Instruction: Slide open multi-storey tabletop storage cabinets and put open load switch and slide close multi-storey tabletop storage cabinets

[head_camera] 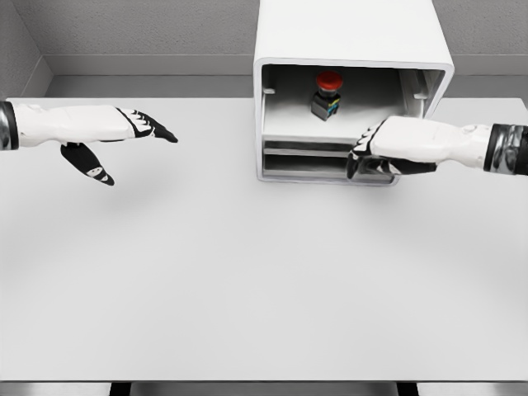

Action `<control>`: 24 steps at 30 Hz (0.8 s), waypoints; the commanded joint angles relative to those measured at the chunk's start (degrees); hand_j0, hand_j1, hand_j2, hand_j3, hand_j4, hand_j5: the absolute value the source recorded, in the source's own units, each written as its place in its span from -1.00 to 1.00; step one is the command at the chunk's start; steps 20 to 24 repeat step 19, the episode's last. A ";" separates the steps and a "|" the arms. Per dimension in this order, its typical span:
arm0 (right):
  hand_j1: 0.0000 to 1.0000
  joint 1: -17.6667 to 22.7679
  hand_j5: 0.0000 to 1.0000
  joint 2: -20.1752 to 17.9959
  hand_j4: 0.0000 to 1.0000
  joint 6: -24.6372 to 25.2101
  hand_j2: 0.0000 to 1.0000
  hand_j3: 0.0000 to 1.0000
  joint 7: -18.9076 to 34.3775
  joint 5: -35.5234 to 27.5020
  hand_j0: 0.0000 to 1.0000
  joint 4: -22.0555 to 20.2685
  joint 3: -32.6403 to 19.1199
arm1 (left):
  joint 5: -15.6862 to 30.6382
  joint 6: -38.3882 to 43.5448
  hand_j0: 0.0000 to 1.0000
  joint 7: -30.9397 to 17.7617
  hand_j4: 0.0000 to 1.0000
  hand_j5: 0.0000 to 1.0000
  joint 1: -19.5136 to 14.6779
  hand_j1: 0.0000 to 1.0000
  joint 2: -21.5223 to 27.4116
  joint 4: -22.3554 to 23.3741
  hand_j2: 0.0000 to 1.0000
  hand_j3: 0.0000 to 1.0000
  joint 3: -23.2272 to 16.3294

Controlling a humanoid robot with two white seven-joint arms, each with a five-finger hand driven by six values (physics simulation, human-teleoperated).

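White table [247,280], grey wall behind. One cabinet [351,33] at rear centre, top drawer [346,124] open. One load switch [327,94] inside drawer, upright, long axis vertical, red button up. Right hand [375,153] at drawer front, fingers curled; grip unclear. Left hand [124,136] spread, well apart, holding nothing.

White cabinet [353,49] seen at table [247,280] rear, top drawer [346,124] slid open, red-capped switch [327,93] inside; right hand [373,153] placed at drawer front; left hand [124,136] held spread above table, well apart
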 commanded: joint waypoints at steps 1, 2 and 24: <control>0.00 -0.09 0.00 1.14 0.00 0.14 0.00 0.00 -0.02 -0.21 0.00 1.96 1.76 | 0.36 0.15 1.00 0.02 1.00 1.00 0.00 1.00 0.04 0.01 1.00 1.00 0.06; 0.00 -0.53 0.00 1.14 0.00 0.14 0.00 0.00 -0.02 -0.21 0.00 1.96 2.02 | 0.36 0.15 1.00 0.02 1.00 1.00 0.00 1.00 0.13 0.01 1.00 1.00 0.06; 1.00 6.33 1.00 -7.30 1.00 0.14 1.00 1.00 -0.02 -0.65 1.00 -12.46 1.06 | 0.36 0.15 1.00 0.02 1.00 1.00 0.17 1.00 0.04 0.54 1.00 1.00 -0.03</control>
